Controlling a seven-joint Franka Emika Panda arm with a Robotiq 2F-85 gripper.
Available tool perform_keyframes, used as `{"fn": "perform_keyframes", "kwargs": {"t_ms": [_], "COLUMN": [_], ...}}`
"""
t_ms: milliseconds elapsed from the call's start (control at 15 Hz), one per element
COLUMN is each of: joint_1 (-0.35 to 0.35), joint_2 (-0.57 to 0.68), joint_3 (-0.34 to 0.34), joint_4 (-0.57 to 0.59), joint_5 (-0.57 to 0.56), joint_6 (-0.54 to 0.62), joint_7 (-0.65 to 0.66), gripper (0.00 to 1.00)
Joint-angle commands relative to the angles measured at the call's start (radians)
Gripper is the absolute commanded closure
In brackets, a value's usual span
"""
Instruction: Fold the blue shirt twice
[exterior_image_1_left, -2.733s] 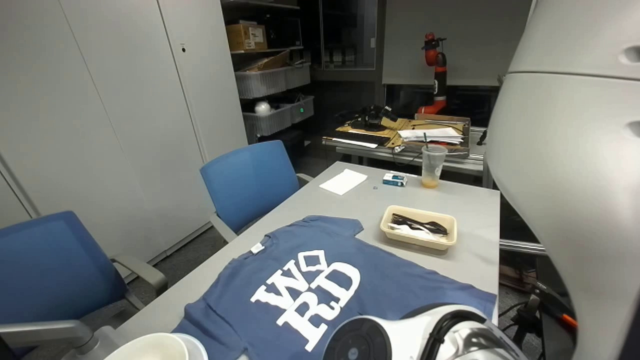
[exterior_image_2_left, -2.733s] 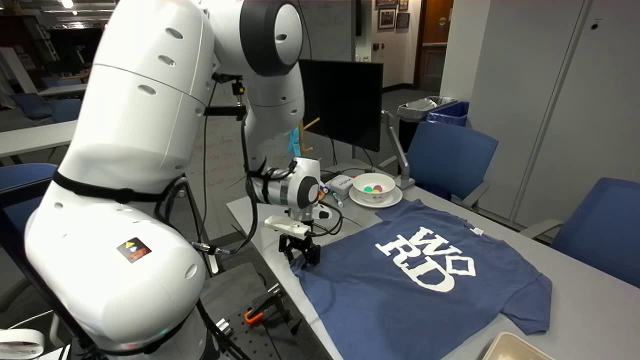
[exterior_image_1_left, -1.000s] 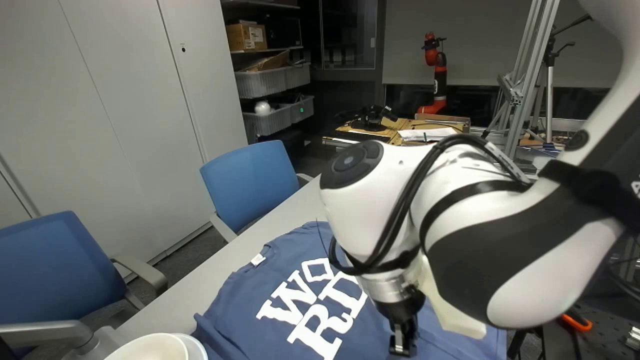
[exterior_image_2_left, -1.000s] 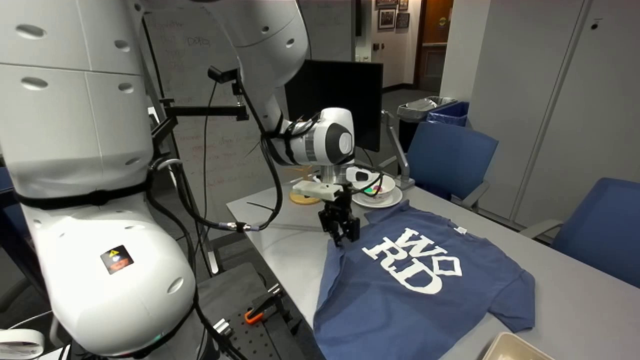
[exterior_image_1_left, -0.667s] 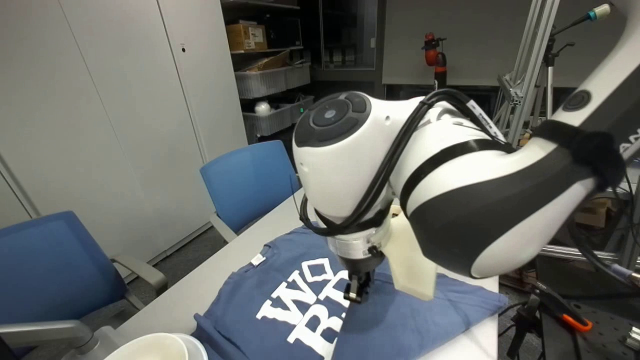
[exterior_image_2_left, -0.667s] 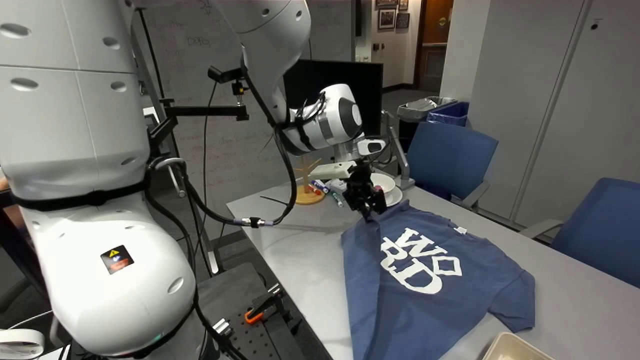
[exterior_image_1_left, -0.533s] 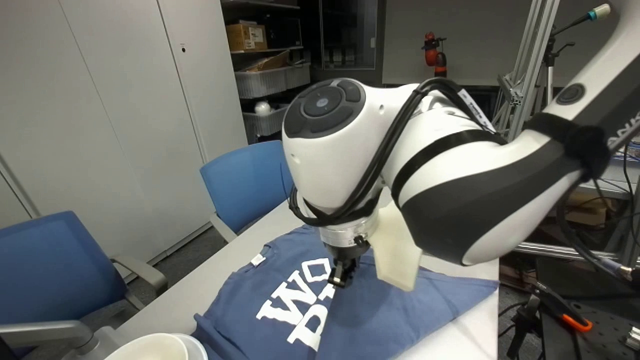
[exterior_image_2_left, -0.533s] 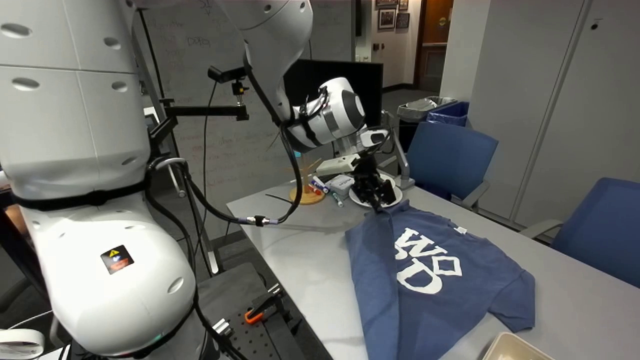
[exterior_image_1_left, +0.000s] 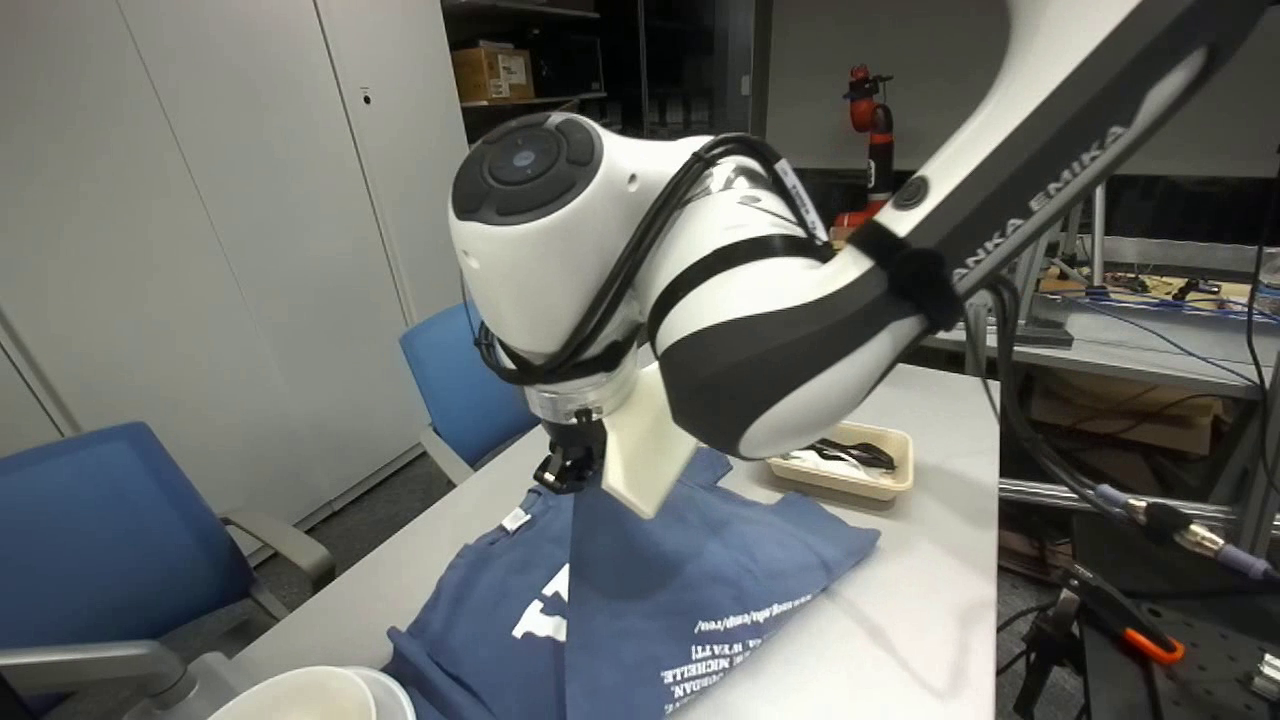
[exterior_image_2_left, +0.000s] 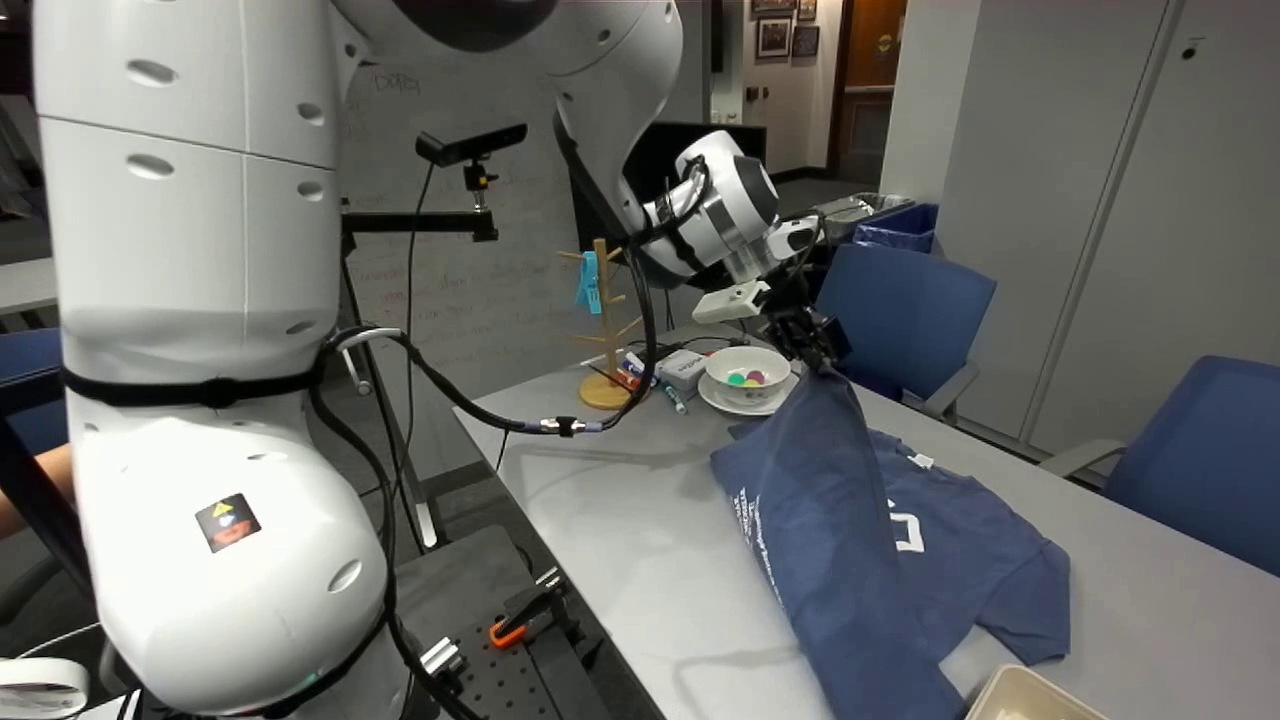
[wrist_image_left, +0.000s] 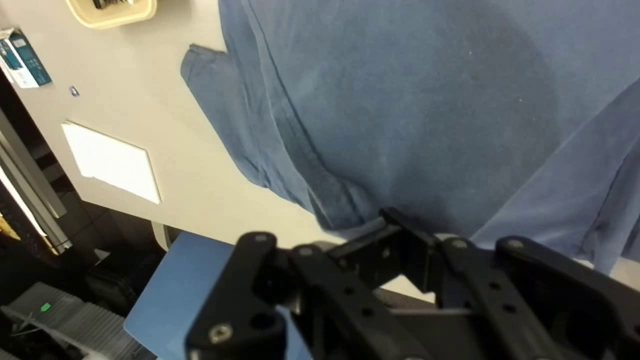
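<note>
In an exterior view the shirt (exterior_image_2_left: 840, 560) lies on the bench (exterior_image_2_left: 640, 570), lower right of the frame, with one edge lifted to a peak right of centre. The jaws are clenched on that raised edge; in the wrist view the cloth meets them below and right of centre. The lifted flap covers much of the printed front: only a scrap of the big lettering (exterior_image_1_left: 545, 628) shows left of it, while small white print (exterior_image_1_left: 735, 655) on the turned-over side faces out at lower centre. I judge this to be the first fold, well across but not yet laid down. Left to do, it seems: lower the edge near the collar tag (exterior_image_1_left: 515, 520), let go, smooth the cloth, then make the whole second fold.
</note>
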Motion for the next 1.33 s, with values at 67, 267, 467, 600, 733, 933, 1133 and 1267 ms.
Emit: {"fn": "perform_keyframes", "kwargs": {"t_ms": [67, 267, 467, 600, 733, 933, 1133, 1267], "joint_1": [0.002, 0.021, 0.040, 0.055, 0.070, 0.096, 0.116, 0.118], "joint_2": [0.185, 0.289, 0.374, 0.420, 0.455, 0.497, 0.506, 0.484], "joint_3": [-0.006, -0.008, 0.000, 0.006, 0.010, 0.007, -0.009, -0.015], "joint_4": [0.233, 0.364, 0.468, 0.523, 0.566, 0.617, 0.617, 0.565], "joint_5": [0.008, 0.027, 0.060, 0.092, 0.137, 0.218, 0.288, 0.345], "joint_6": [0.066, 0.084, 0.101, 0.116, 0.134, 0.131, 0.107, 0.087], "joint_7": [-0.013, -0.041, -0.081, -0.116, -0.156, -0.226, -0.297, -0.337], "gripper": [1.00, 1.00, 1.00, 1.00, 1.00, 0.75, 0.58, 0.42]}}
